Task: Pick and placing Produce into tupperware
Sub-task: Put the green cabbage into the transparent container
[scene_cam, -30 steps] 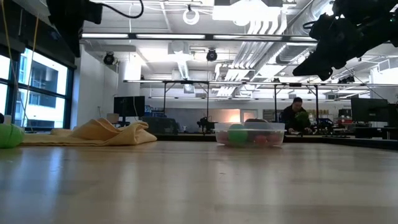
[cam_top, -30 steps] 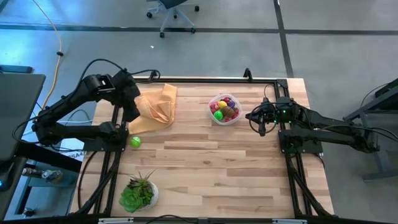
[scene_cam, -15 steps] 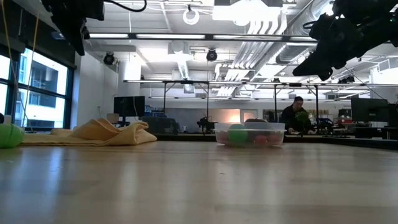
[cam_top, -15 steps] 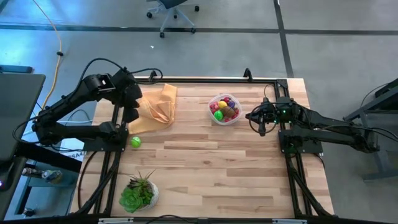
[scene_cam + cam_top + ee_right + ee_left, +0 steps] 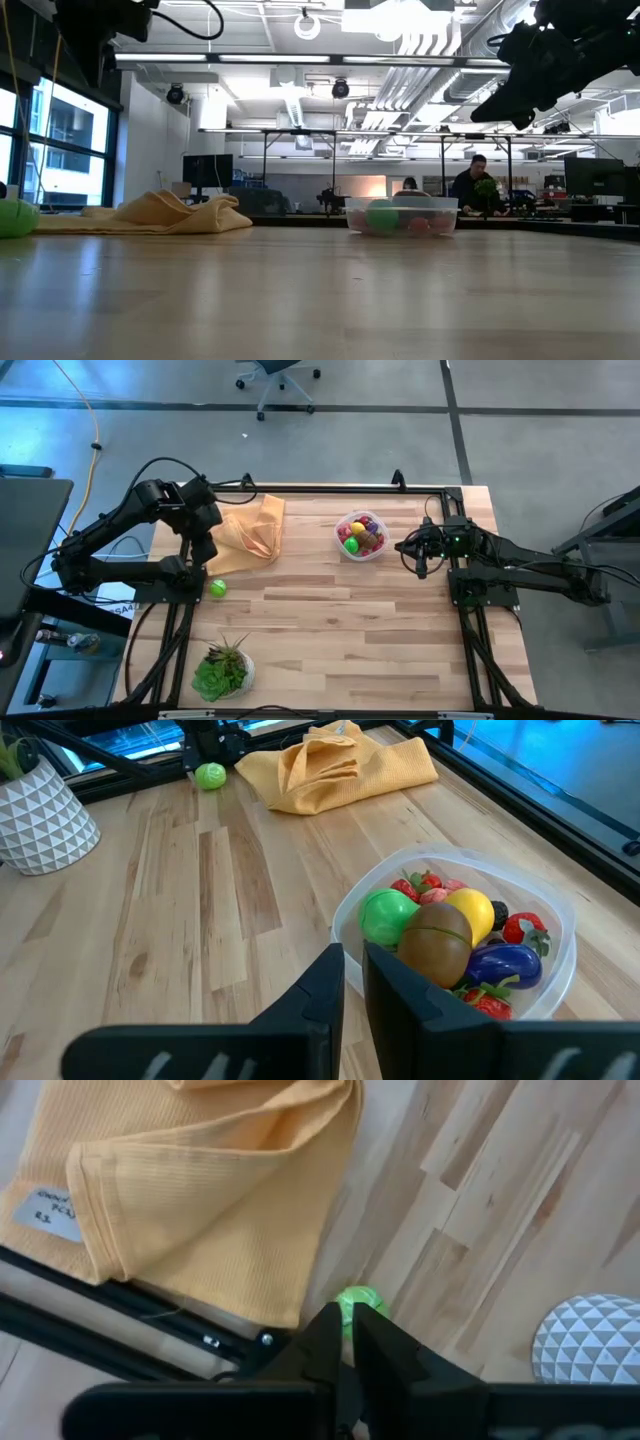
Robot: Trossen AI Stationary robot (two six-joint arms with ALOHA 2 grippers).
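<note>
Near the desk's [image 5: 340, 610] left edge lies one green toy fruit [image 5: 217, 588]; left gripper [image 5: 203, 550] hangs above it, jaws nearly closed, empty; tupperware [image 5: 361, 536] near the far edge holds the other produce [image 5: 455, 935]; right gripper [image 5: 420, 559] beside it, jaws narrow.

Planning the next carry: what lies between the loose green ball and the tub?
In the high view, only bare wood separates the green ball from the tub. The cloth lies beside that line, not across it.

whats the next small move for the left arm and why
Probably open the left gripper and lower it onto the green ball: that piece lies alone on the table, outside the tupperware, and the gripper hangs above it, shut and empty.
</note>
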